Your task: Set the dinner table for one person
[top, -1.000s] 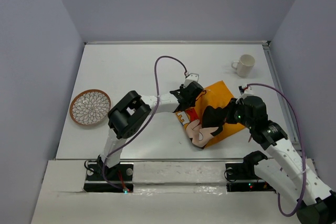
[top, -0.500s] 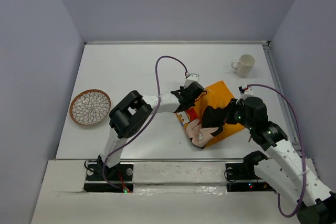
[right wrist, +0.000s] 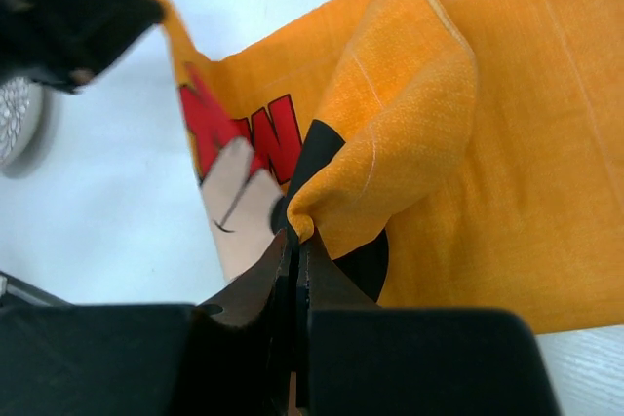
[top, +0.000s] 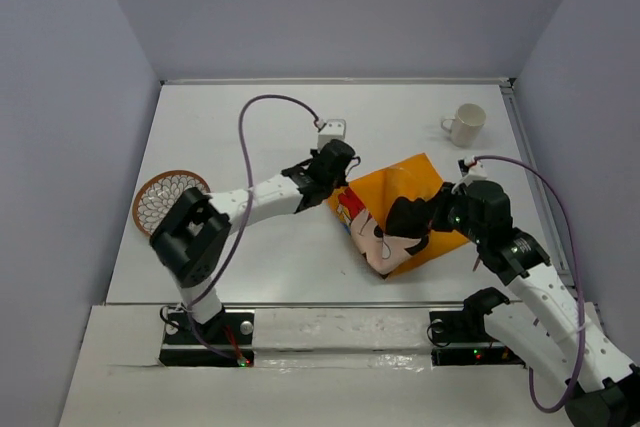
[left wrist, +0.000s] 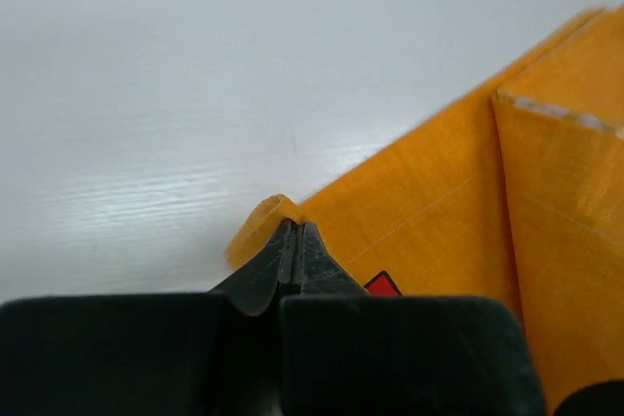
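Pinching mat at its left corner w/ L gripper, pressed together on a curled bit of cloth. Pinching a raised fold near mat's middle w/ R gripper, likewise clamped tight. Underneath it all: table, white, filling the space ahead of both bases. Mat crumpled right of centre on it, strung between the two grips, long axis approx left-right. Prob next: pull apart along that axis, L leftward, R rightward, to flatten. Nearer plate: L. Nearer mug: R.
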You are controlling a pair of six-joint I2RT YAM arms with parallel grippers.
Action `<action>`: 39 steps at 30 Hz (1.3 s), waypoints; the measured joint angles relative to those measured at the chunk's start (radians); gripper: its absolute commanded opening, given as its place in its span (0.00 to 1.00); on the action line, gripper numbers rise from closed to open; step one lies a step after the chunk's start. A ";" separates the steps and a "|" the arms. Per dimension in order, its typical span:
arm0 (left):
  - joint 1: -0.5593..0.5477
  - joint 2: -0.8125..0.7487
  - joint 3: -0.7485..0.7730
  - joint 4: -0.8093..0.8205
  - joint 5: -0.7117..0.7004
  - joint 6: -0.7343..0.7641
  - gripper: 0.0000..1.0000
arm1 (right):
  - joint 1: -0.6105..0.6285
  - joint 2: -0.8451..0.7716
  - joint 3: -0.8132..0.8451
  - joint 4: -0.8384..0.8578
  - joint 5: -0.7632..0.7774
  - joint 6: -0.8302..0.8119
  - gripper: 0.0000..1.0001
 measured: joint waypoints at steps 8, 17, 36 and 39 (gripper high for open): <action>0.267 -0.375 -0.079 0.070 0.061 -0.014 0.00 | 0.000 0.244 0.209 0.115 0.167 -0.014 0.00; 0.618 -0.237 0.381 -0.026 0.166 -0.013 0.00 | -0.022 0.829 0.897 0.220 0.328 -0.163 0.00; 0.689 -0.774 -0.613 0.264 0.308 -0.204 0.00 | -0.034 0.602 0.216 0.423 0.226 -0.059 0.00; 0.690 -0.775 -0.793 0.251 0.335 -0.254 0.00 | -0.034 0.631 0.036 0.414 0.180 0.003 0.00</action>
